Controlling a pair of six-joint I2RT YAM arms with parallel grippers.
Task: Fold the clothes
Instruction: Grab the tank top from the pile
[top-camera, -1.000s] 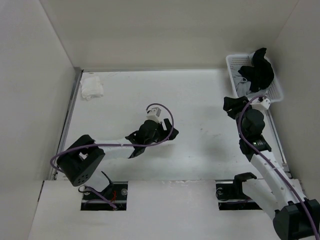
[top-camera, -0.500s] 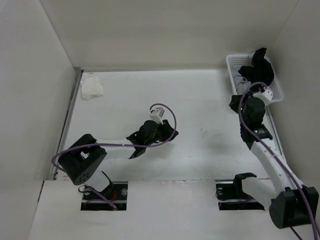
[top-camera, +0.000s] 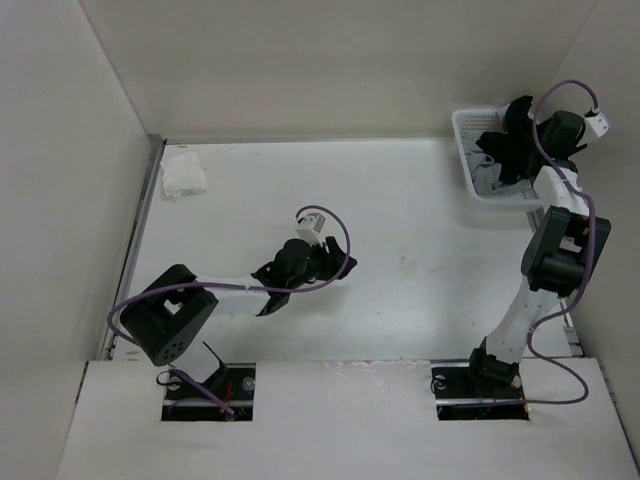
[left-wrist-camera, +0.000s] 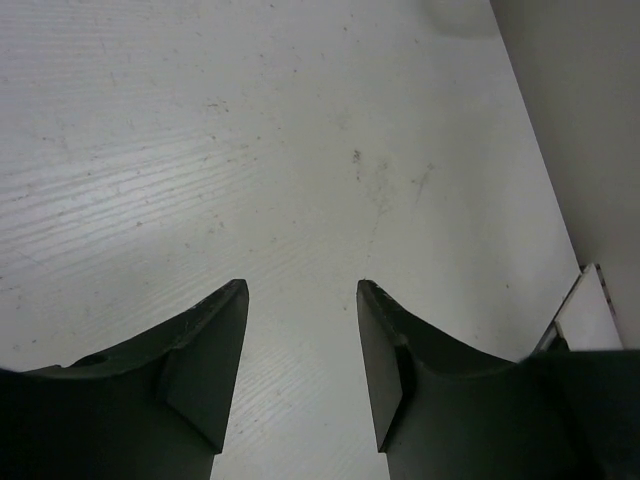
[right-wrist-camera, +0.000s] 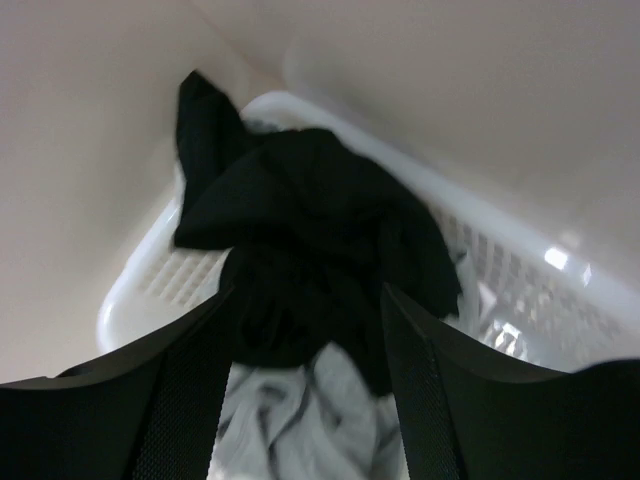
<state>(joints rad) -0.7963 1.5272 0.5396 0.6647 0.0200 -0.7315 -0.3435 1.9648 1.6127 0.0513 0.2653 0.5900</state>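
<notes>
"Clothes (top-camera: 512, 148) first: where were they?" the shift lead asked.

"Bunched up in the white basket (top-camera: 463, 150), which sat at the far right corner of the tabletop (top-camera: 420, 200)," I said. "I saw one black, crumpled heap filling much of the basket, with a flap standing up past the far rim. Under the heap lay a grey garment (right-wrist-camera: 290, 420), in the same basket."

"And the right pincer (right-wrist-camera: 310, 295)?"

"It was over the basket, pointed at the heap, with the right arm stretched along the right edge of the tabletop to get there. Its jaws stood wide apart. In the right wrist view the black fabric showed in the gap between the two tips. I could not tell whether the tips touched the cloth, but the jaws were not closed on it."

"Left side?"

"The left pincer (left-wrist-camera: 300, 290) hung over the middle of the tabletop, well apart from the basket and the clothes. Its jaws stood apart as well, and between them I saw only the bare, lightly scuffed white surface."

"What else was on the tabletop?"

"A small white cloth (top-camera: 183, 178) lay crumpled at the far left corner, close to the left edge. It was well apart from both arms and from the basket."
</notes>
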